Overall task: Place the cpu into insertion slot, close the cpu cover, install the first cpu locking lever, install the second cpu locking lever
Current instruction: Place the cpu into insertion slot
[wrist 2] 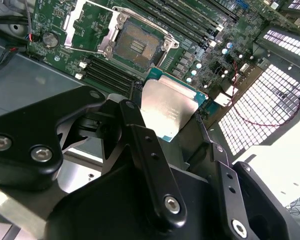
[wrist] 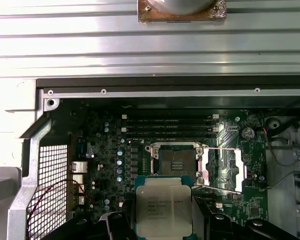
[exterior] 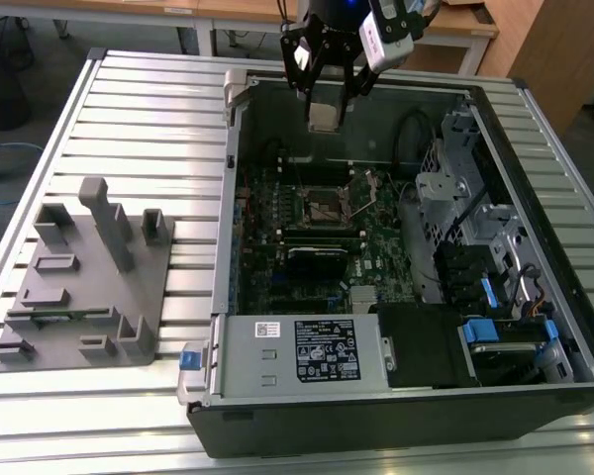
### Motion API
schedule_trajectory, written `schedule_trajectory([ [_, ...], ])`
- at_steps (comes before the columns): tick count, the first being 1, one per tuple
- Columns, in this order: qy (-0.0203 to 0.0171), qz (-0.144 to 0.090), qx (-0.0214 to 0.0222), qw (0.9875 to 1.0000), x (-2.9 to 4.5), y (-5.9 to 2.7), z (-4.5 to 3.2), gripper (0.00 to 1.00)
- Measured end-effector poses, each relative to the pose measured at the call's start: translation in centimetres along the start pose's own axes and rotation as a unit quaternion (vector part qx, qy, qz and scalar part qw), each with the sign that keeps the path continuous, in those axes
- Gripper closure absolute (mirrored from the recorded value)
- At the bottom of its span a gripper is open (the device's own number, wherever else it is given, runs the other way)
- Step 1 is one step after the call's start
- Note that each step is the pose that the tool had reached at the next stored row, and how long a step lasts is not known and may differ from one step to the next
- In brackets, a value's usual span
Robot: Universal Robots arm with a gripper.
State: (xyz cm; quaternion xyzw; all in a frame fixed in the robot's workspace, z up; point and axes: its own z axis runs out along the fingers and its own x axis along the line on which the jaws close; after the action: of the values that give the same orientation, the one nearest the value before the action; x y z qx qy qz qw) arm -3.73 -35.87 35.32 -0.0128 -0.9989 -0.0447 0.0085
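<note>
Ribbed aluminium table runs under everything, with wooden desks behind its far edge. At the exterior view's left a grey fixture block with upright posts and shallow pockets sits flat on the table, well apart from the work. A small blue piece sits just beside the near corner of the computer case. The case lies on its side with the panel off, so the green motherboard faces up, and a grey power supply fills its near edge. Above the far part of the board hangs the gripper, its black fingers pinching the cpu by two opposite edges. The chip's silver top faces the first wrist camera, and it is held clear of the board. Below it the insertion slot is bare, its brownish contact field uncovered in both wrist views. The cpu cover stands open, lying just beside the slot rather than over it. Long black memory slots run along another side of the slot. Toward the exterior view's right, grey metal drive cages and blue-tabbed bays stand against the case wall
</note>
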Motion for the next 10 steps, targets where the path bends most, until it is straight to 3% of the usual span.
schedule_trajectory([
  [10,0.0,0.0,0.0,1.0,0.0,-0.02,0.16,0.46],
])
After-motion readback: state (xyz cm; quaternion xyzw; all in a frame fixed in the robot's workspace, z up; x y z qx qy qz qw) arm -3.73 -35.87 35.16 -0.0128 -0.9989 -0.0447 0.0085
